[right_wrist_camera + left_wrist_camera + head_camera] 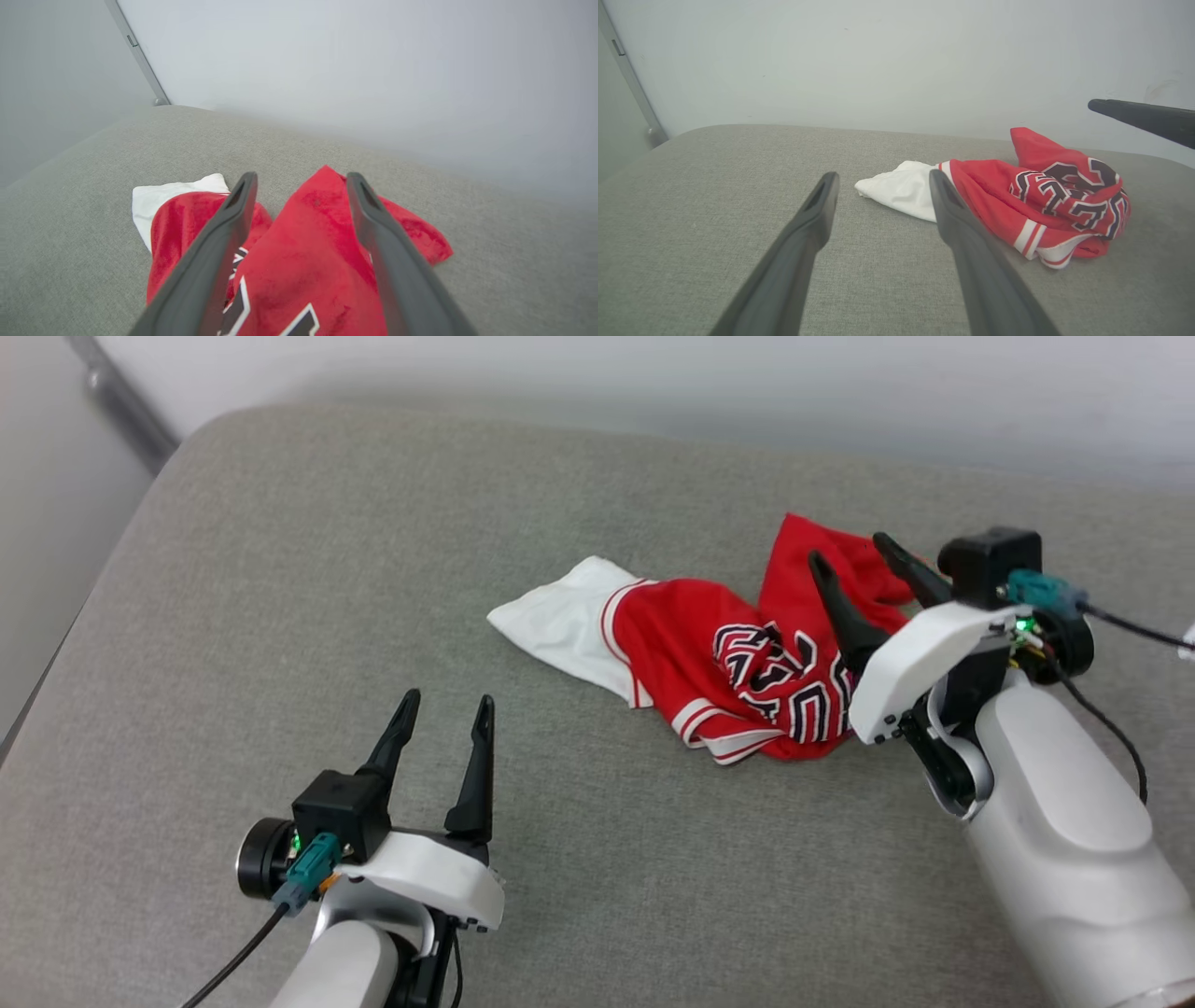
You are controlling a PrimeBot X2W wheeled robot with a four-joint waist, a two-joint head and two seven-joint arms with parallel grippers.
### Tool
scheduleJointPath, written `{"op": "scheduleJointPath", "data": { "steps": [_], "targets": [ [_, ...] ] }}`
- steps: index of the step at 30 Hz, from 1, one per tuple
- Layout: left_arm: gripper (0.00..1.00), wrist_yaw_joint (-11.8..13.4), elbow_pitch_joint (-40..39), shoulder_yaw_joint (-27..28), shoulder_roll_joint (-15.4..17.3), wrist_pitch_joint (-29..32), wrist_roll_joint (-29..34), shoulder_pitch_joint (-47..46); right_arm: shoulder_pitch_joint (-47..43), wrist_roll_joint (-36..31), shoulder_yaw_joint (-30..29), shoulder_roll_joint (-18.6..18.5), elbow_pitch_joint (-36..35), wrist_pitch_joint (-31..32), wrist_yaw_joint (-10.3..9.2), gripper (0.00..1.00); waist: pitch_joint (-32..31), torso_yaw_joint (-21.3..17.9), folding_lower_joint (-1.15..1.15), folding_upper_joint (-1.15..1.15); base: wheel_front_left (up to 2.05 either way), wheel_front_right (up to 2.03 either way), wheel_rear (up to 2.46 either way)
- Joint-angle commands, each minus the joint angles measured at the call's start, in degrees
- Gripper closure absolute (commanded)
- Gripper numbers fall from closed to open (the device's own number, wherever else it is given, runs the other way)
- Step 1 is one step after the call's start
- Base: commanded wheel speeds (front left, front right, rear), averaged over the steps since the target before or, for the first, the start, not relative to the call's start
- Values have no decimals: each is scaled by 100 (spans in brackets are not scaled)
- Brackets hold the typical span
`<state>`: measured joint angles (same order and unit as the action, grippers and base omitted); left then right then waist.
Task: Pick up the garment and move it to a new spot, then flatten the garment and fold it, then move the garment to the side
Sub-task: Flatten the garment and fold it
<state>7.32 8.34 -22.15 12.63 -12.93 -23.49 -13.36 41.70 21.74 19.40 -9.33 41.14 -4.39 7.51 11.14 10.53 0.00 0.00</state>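
Note:
The garment (719,663) is a red jersey T-shirt with a white sleeve and black-and-white print, lying crumpled in a heap on the grey cushion (280,569). My right gripper (850,546) hovers just above its right part, jaws apart, with nothing between the fingers. From the right wrist, the red cloth (308,261) lies under that open gripper (301,179). My left gripper (445,702) stands open over bare cushion, to the lower left of the garment. In the left wrist view the left gripper (883,176) points at the white sleeve (903,189), well short of it.
The grey cushion has a rounded left edge (84,616) and a pale wall (653,373) behind it. A metal rail (121,401) runs at the far left corner. Bare cushion spreads left and in front of the garment.

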Motion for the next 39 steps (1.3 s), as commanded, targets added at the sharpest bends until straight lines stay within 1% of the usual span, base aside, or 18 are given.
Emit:
{"op": "scheduleJointPath", "data": {
  "steps": [1,3,6,8,13,16,19,25,33,34,35,37,39],
  "targets": [
    [0,19,-17,2,30,3,-26,65,-107,18,-23,15,-37,-33,-4,0,-180,-167,0,0,0,0,0],
    [0,64,-53,22,61,39,-39,132,-277,70,-143,-32,-151,-77,-4,0,-289,-255,0,0,0,0,0],
    [0,118,-126,42,97,79,-60,256,-514,175,-404,-119,-231,215,-4,0,-417,-352,0,0,0,0,0],
    [0,126,-185,41,121,107,-71,295,-592,214,-609,-249,-192,620,-4,0,-456,-385,0,0,0,0,0],
    [0,141,-299,-8,162,160,-66,333,-516,243,-897,-455,-116,2047,-3,0,-393,-364,0,0,0,0,0],
    [0,107,-348,-61,133,176,-62,252,-401,301,-859,-502,-216,2792,-3,0,-264,-270,0,0,0,0,0],
    [0,89,-355,-84,97,157,-68,151,-324,315,-762,-532,-313,3254,-3,0,-105,-147,0,0,0,0,0],
    [0,70,-316,-106,46,107,-63,-22,-123,273,-588,-390,-208,3778,-3,0,224,92,0,0,0,0,0],
    [0,41,-176,-114,17,32,-91,-127,-154,478,-296,-113,500,4081,-3,0,398,226,0,0,0,0,0],
    [0,39,-158,-116,13,22,-97,-127,-172,506,-248,-75,575,4124,-2,61,394,227,0,0,0,0,0],
    [0,42,-138,-118,14,12,-99,-118,-170,533,-204,-56,618,4096,-1,100,379,222,0,0,0,0,0],
    [0,67,-106,-102,30,7,-106,-90,-131,596,-137,-54,592,3990,4,100,324,183,0,0,0,0,0],
    [0,76,-83,-94,53,5,-119,-39,-60,601,-98,-163,485,3808,-4,100,237,124,0,0,0,0,0]
  ]
}}
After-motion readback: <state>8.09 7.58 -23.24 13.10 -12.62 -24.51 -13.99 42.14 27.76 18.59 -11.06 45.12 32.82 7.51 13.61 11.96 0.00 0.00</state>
